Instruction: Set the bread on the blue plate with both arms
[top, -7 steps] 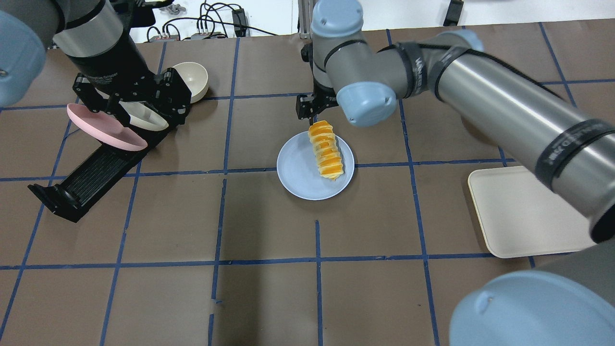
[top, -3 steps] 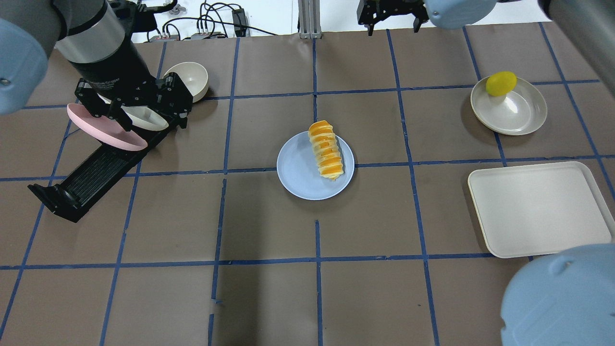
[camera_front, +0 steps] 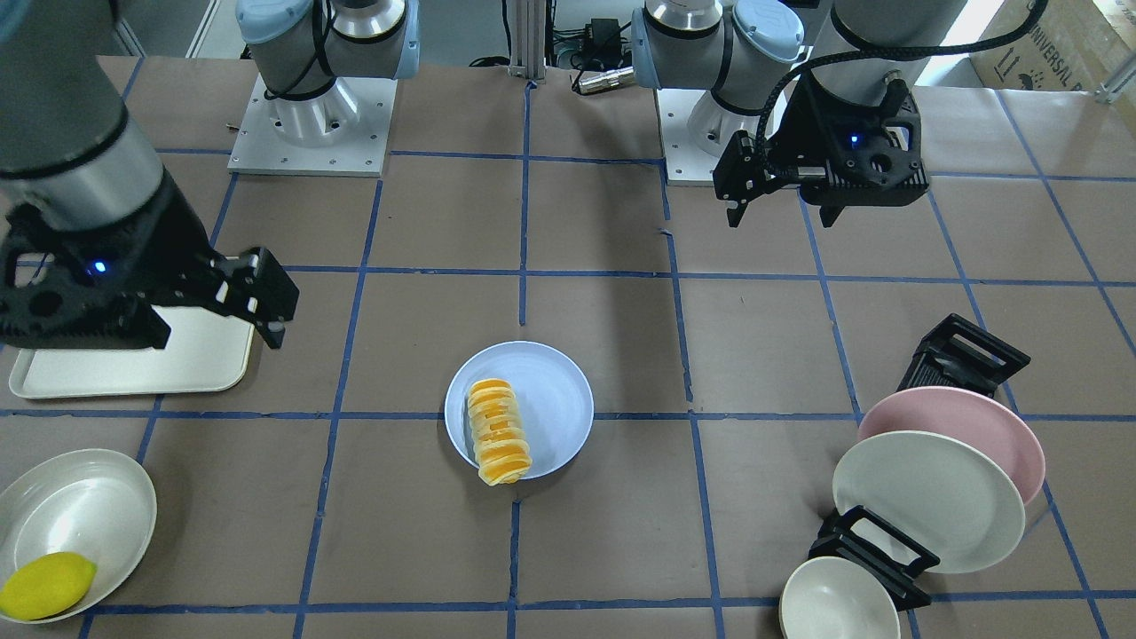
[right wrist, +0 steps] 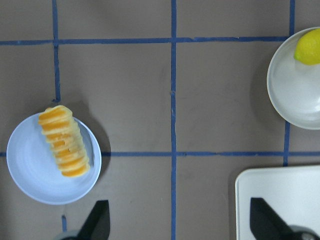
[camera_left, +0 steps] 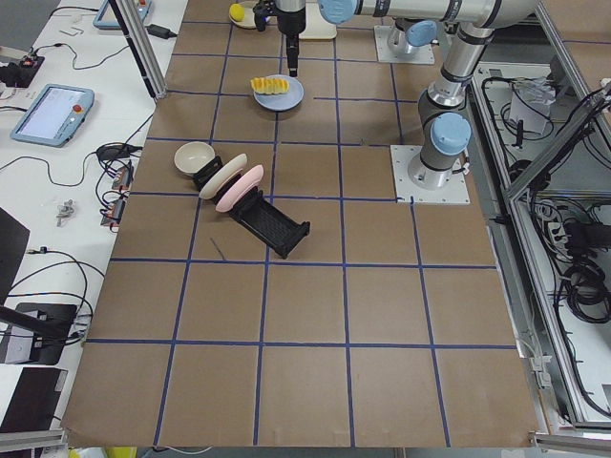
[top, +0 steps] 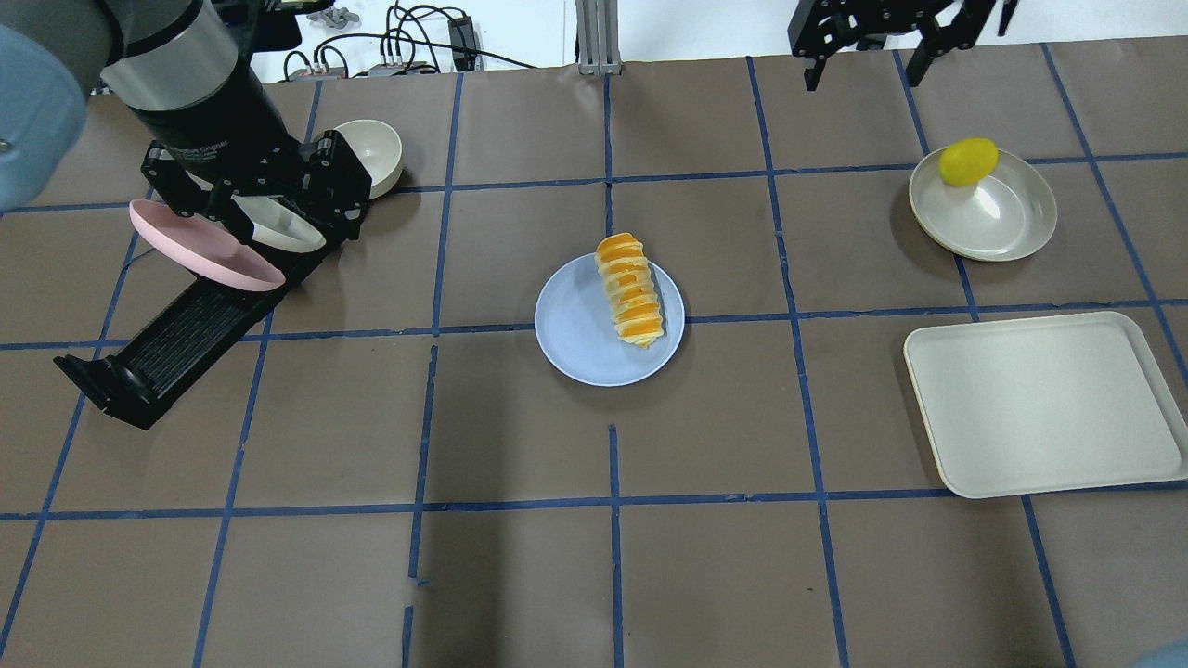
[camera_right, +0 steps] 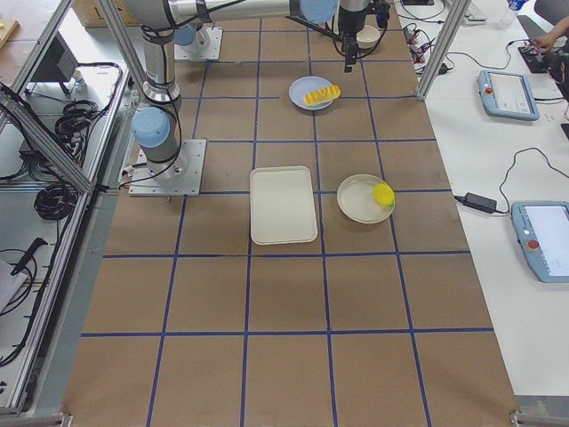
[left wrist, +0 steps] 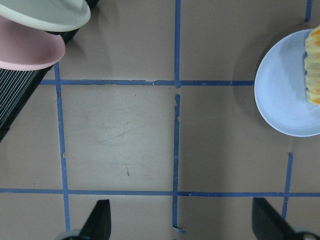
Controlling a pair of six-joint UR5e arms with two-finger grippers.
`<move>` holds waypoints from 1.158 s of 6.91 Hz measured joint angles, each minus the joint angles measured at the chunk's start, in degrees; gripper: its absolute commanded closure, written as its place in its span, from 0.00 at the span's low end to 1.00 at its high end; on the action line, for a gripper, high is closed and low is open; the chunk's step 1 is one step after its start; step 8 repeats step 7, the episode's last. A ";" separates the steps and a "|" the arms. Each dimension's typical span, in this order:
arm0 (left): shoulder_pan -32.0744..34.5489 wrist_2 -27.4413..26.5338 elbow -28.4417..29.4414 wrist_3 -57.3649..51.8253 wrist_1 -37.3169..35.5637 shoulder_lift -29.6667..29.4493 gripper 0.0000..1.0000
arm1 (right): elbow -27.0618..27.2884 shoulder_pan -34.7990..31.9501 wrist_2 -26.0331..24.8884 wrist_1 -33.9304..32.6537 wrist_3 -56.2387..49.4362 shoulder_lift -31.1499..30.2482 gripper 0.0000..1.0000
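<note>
- Bread (top: pixel 630 290) lies on the blue plate (top: pixel 580 339), on the half toward my right, its far end poking just over the rim.
- Its long axis runs roughly away from me, slightly slanted.
- My left gripper (camera_front: pixel 784 211) and right gripper (top: pixel 865 70) both hang spread and empty, well apart from the plate, one to each side; neither is clearly nearer.
- I judge the placing done; only that overhang might want a nudge.

The bread (top: pixel 630 290), a ridged loaf striped golden-orange and cream, lies flat on the pale, glossy blue plate (top: pixel 575 339) (one tip overhangs the rim). The plate sits mid-table, well off every edge.
</note>
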State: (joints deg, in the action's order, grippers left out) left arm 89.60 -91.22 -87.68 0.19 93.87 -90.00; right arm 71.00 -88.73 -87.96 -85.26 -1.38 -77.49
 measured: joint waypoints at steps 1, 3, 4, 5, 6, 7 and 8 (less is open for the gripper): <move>0.06 -0.06 -0.08 -0.06 0.07 0.19 0.00 | 1.25 0.42 0.47 3.16 -0.29 -3.11 0.01; 0.15 -0.09 -0.82 -0.09 0.16 0.79 0.00 | 3.81 0.35 0.10 4.59 -0.04 -6.46 0.01; 0.17 -0.10 -1.03 -0.10 0.17 0.95 0.00 | 4.45 0.38 -1.04 4.72 0.02 -6.76 0.01; 0.16 -0.08 -1.18 -0.10 0.17 1.01 0.00 | 4.85 0.46 -2.38 4.79 0.07 -6.73 0.01; 0.15 -0.04 -1.26 -0.10 0.17 1.02 0.00 | 5.19 0.48 -2.95 4.82 0.38 -6.65 0.01; 0.15 -0.02 -1.31 -0.10 0.17 1.01 0.00 | 5.78 0.49 -3.15 4.82 1.01 -6.80 0.01; 0.15 -0.02 -1.31 -0.10 0.17 1.01 0.00 | 5.78 0.49 -3.15 4.82 1.01 -6.80 0.01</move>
